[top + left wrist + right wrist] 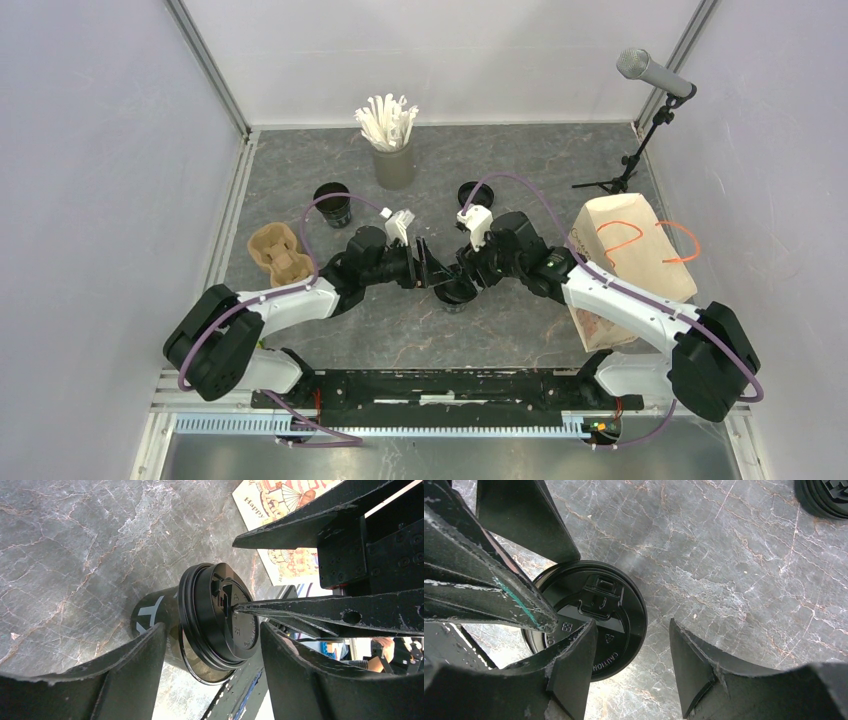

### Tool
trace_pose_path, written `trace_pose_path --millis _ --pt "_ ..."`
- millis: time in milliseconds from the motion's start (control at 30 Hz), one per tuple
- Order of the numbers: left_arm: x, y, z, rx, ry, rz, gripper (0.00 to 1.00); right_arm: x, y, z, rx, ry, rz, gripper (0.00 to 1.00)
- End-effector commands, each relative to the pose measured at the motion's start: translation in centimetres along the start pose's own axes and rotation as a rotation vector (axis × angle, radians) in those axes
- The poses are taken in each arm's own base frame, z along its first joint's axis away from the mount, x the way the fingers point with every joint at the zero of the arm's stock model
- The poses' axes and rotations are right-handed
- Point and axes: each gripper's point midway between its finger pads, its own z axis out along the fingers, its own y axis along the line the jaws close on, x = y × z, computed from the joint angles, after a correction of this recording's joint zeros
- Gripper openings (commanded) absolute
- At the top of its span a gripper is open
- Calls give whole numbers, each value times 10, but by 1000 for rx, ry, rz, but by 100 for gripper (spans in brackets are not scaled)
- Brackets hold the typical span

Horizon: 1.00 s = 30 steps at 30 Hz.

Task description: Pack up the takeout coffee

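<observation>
A black takeout coffee cup stands mid-table between both grippers. Its black lid lies tilted on it, and the cup rim shows under the lifted edge. My left gripper is open, one finger beside the cup wall and the other past the lid's edge. My right gripper is open too. Its left finger rests on the lid, and its right finger hangs over bare table. An open black cup stands at the back left, and a loose lid lies at the back middle.
A brown pulp carrier lies left of the arms. The grey cup of white straws stands at the back. A paper bag with orange handles lies on the right, a microphone stand behind it. Walls close off three sides.
</observation>
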Motion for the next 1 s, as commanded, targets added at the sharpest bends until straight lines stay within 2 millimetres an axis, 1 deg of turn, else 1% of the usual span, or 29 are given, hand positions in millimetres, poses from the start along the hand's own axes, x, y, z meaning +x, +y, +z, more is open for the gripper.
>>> trace_pose_path --millis 0,167,333,500,633,733,800,967 --pt "-18 -24 -1 71 -51 27 73 -13 6 -5 -30 -41 9 61" --pt "-19 -22 -1 57 -51 34 66 -18 9 -9 -46 -62 12 57" --pt "-18 -20 -3 46 -49 42 66 -22 13 -12 -65 -73 16 55" --pt "-20 -20 -5 36 -55 55 65 -18 19 -11 -98 -66 18 54" --pt "-18 -18 -6 22 -44 68 55 -15 20 -9 -104 -53 20 53" --pt "-16 -14 -6 3 -34 83 46 -17 18 -10 -94 -60 21 53" --pt "-15 -10 -7 -10 -31 91 42 -21 17 -12 -89 -71 21 53" --pt "-10 -2 -8 -38 -16 109 37 -21 16 -12 -83 -71 22 53"
